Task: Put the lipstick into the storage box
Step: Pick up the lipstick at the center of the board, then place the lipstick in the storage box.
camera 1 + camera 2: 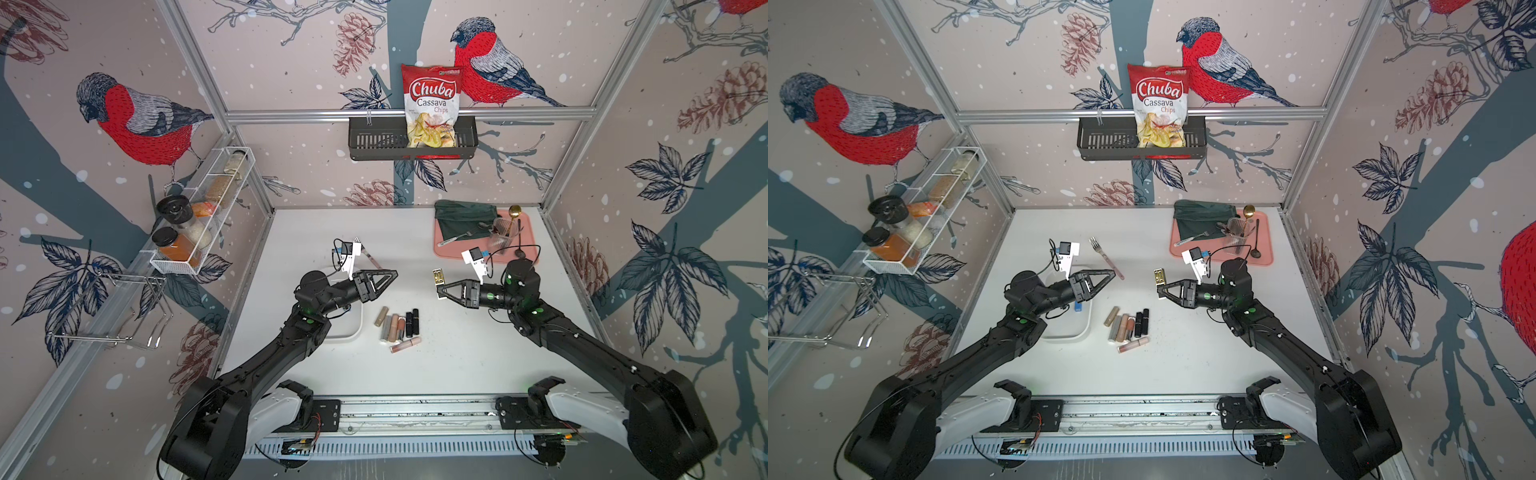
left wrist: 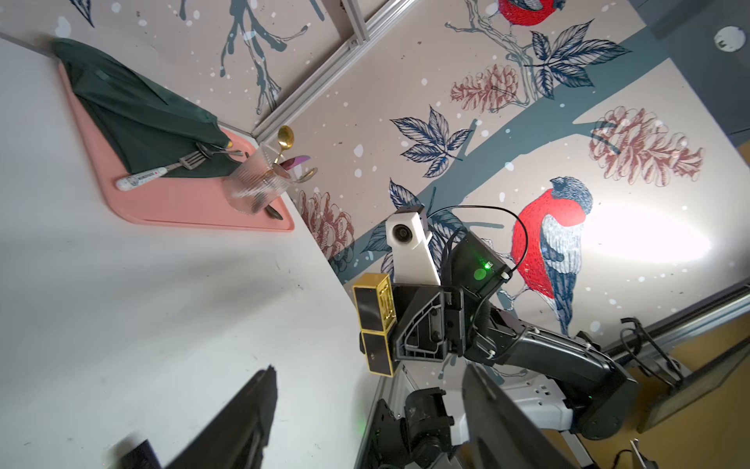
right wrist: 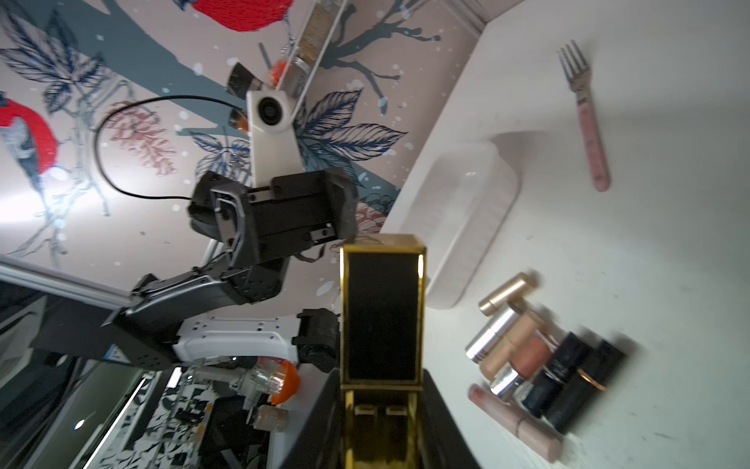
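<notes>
One gold-and-black lipstick (image 1: 437, 276) sits pinched in my right gripper (image 1: 439, 291), aloft. My left gripper (image 1: 391, 276) hangs spread by the storage box (image 3: 466, 227), seemingly half-hidden under that arm. I'd cross low and release inside its rim.

The right gripper (image 2: 395, 329) clamps a gold-and-black lipstick (image 2: 373, 312) (both ends showing); pink tray (image 2: 182, 213) on the white table (image 2: 121, 304) beyond.

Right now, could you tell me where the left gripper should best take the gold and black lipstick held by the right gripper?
Probably the free black-panelled end of the gold and black lipstick, which sticks out past the fingers of the right gripper. The open left gripper faces it, so come straight across, jaws on two opposite flat faces of the square case.
</notes>
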{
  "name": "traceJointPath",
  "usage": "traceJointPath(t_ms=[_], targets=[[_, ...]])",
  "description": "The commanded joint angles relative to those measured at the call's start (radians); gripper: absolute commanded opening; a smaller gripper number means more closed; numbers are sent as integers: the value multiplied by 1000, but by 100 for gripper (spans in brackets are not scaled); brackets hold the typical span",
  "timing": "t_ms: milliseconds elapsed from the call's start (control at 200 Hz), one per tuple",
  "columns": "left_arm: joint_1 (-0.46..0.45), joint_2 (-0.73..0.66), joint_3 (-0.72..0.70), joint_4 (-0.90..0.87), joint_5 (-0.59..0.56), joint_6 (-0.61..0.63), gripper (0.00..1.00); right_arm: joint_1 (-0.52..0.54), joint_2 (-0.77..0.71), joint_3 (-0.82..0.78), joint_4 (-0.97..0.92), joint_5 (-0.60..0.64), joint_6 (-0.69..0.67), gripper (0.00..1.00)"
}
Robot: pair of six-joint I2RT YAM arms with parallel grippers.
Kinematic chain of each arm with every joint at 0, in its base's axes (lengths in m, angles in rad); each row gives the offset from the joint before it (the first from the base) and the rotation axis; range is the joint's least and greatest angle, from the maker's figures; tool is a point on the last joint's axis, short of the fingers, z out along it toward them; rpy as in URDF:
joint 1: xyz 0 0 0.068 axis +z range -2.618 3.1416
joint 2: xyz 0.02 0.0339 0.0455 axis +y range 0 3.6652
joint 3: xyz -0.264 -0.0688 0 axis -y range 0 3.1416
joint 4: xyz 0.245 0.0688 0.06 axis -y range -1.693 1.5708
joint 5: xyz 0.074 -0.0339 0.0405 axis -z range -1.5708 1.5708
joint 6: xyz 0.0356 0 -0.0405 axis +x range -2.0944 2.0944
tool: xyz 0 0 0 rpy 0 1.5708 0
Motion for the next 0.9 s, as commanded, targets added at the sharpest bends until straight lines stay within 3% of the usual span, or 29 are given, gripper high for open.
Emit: traceJointPath(t_ms=[0, 575, 895], targets=[[-18, 9, 9, 133, 13, -45, 74, 10, 13, 2, 275, -97, 169, 27], [-121, 88, 89, 156, -17, -33, 70, 167, 178, 133, 336, -55, 172, 27], [-130, 107, 111, 153, -5, -34, 58, 193, 222, 157, 329, -48, 158, 26]])
